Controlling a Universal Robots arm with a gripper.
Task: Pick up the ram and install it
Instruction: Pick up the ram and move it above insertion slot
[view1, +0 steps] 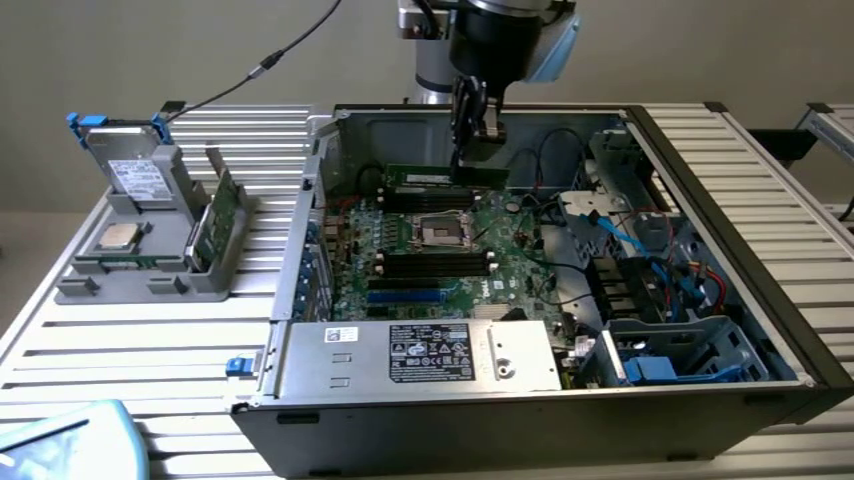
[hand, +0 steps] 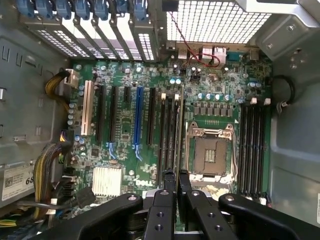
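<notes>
The ram (view1: 447, 177) is a long thin green stick, held level inside the open computer case (view1: 747, 250). My gripper (view1: 470, 160) comes down from above and is shut on its top edge. It hangs over the black memory slots (view1: 427, 200) on the near side of the CPU socket (view1: 441, 232). In the wrist view the ram (hand: 179, 125) shows edge-on between my gripper's (hand: 177, 182) fingers, lined up along the black slots (hand: 167, 135) beside the socket (hand: 212, 152). Whether it touches a slot I cannot tell.
A grey holder (view1: 94, 285) at the exterior view's left carries a silver processor chip (view1: 120, 237), another green stick (view1: 214, 215) and a drive (view1: 134, 175). The power supply (view1: 420, 355) fills the case's near side. Cables and a drive cage (view1: 667, 350) crowd its right.
</notes>
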